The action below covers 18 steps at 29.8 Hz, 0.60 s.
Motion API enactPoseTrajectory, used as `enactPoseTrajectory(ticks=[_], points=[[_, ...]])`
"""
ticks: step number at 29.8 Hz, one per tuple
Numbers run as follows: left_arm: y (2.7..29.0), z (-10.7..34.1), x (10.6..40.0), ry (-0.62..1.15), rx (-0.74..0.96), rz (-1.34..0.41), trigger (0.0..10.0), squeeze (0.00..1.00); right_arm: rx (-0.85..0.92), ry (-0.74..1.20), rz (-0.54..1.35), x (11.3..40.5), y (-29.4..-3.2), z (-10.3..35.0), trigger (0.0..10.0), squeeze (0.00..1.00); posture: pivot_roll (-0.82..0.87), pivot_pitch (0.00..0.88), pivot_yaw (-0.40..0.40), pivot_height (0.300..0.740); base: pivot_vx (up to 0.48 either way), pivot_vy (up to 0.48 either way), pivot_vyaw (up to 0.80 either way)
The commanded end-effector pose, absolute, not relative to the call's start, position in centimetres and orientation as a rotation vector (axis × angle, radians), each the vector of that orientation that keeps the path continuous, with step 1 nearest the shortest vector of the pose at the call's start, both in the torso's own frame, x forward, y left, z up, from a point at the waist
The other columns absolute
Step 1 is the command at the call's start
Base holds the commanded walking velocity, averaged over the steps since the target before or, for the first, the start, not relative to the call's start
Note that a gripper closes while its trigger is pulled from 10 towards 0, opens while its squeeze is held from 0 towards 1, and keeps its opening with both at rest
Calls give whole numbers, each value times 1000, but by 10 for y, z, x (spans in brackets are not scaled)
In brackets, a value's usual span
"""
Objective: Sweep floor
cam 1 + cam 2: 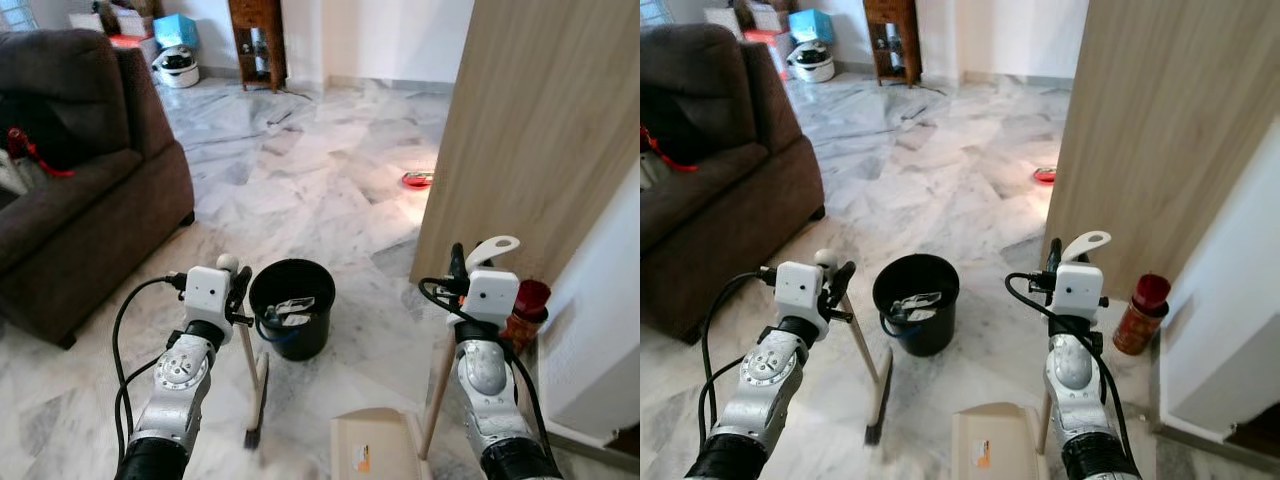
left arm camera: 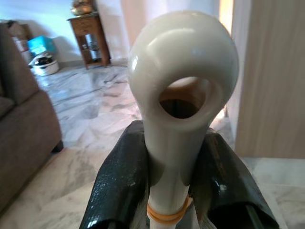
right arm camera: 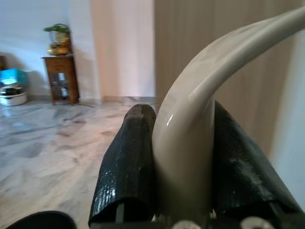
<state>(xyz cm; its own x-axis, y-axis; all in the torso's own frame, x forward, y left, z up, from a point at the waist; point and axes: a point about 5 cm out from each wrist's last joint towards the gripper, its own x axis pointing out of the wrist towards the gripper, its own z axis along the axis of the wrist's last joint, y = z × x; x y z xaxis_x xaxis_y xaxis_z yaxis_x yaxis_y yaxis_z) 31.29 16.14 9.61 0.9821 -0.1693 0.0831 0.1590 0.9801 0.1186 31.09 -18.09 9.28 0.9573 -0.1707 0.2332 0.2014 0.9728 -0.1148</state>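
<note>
My left gripper (image 1: 237, 287) is shut on the top of a broom (image 1: 248, 352). Its wooden stick slants down to the dark bristles on the marble floor (image 1: 320, 170). In the left wrist view the black fingers (image 2: 119, 181) clamp the stick just under its cream looped cap (image 2: 183, 57). My right gripper (image 1: 460, 268) is shut on the curved cream handle (image 3: 200, 81) of a dustpan. The beige dustpan (image 1: 372, 445) rests on the floor between my arms, close in front of me.
A black bucket (image 1: 291, 305) with scraps inside stands just beyond the broom. A brown sofa (image 1: 80, 190) lies to the left, a tall wooden panel (image 1: 540, 130) to the right with a red can (image 1: 527, 312) at its foot. A small red item (image 1: 418, 180) lies farther off.
</note>
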Motion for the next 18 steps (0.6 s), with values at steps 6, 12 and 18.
enactPoseTrajectory(ticks=[6,12,18], points=[[161,96,320,-103,107,-166,10000,0,-161,-201,-221,309,-194,90,10000,0,-66,0,57,740,0,0,-800],[159,94,320,-112,106,-180,10000,0,-171,-210,-234,311,-198,94,10000,0,-69,0,58,740,0,0,-800],[155,94,318,-122,101,-191,10000,0,-182,-210,-235,310,-198,93,10000,0,-46,0,57,740,0,0,-800]])
